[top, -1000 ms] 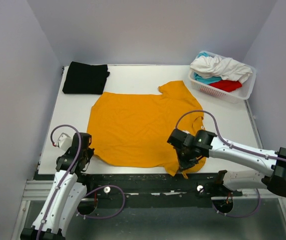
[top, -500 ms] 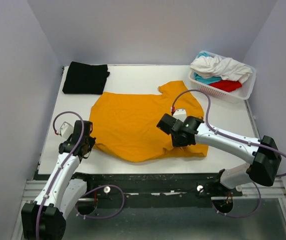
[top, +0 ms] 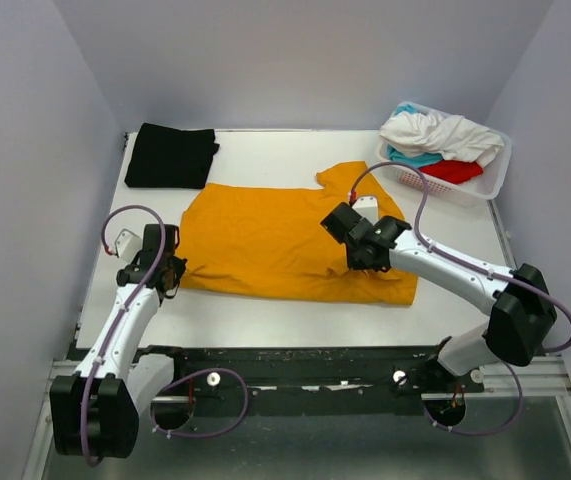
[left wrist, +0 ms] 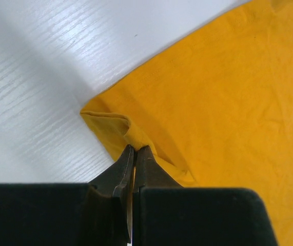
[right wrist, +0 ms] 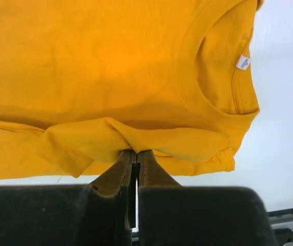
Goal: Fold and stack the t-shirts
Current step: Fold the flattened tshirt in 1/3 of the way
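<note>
The white table (top: 265, 325) fills the middle of the overhead view, walled in on three sides by pale panels. Spread across its centre lies the mustard-orange t-shirt (top: 260, 245), mostly flat, its collar (right wrist: 208, 97) toward the right and one sleeve pointing at the far edge. Its near right part is doubled over onto the body of the shirt.

At the far left corner of the table sits the black t-shirt (top: 170, 155), folded into a neat rectangle, just beyond the orange one and apart from it. At the far right corner stands a white lattice basket (top: 420, 183) holding a crumpled white t-shirt (top: 440, 133) on top, with a teal t-shirt (top: 412, 157) and a red t-shirt (top: 453, 171) showing beneath it.

The right gripper (right wrist: 135, 154) is over the orange shirt beside the collar, jaws pinched tight on a bunched fold of its fabric. The left gripper (left wrist: 135, 149) is at the shirt's left corner, jaws clamped on the turned-up hem there, close above the tabletop.

A small white label (right wrist: 243, 62) shows inside the neck.
</note>
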`<action>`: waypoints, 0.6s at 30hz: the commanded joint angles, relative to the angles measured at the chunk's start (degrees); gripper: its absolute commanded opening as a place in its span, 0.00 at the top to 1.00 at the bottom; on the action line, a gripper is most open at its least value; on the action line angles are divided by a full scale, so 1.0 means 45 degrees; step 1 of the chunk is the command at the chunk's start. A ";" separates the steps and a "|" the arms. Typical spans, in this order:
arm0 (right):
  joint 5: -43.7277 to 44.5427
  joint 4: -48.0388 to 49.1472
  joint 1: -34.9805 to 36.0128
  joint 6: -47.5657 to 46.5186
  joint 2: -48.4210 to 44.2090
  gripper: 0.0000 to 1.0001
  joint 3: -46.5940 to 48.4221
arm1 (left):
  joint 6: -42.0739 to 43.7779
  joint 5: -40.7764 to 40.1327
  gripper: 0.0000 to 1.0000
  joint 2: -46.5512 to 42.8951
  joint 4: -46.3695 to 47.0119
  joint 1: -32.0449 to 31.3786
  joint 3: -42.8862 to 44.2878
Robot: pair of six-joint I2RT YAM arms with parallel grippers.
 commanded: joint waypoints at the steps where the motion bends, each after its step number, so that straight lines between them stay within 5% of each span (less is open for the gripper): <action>1: 0.0477 0.0941 -0.0287 -0.0770 0.0587 0.99 0.0637 | 0.0388 0.0210 1.00 0.0831 0.0757 0.0167 0.0594; 16: 0.0697 0.1837 -0.1605 -0.2300 0.2182 0.96 0.1621 | 0.0327 0.0033 1.00 0.2856 0.1213 0.0438 0.1349; 18: 0.0565 0.2103 -0.1705 -0.2604 0.2482 0.93 0.1716 | 0.0356 0.0066 0.84 0.3279 0.1100 0.0476 0.1645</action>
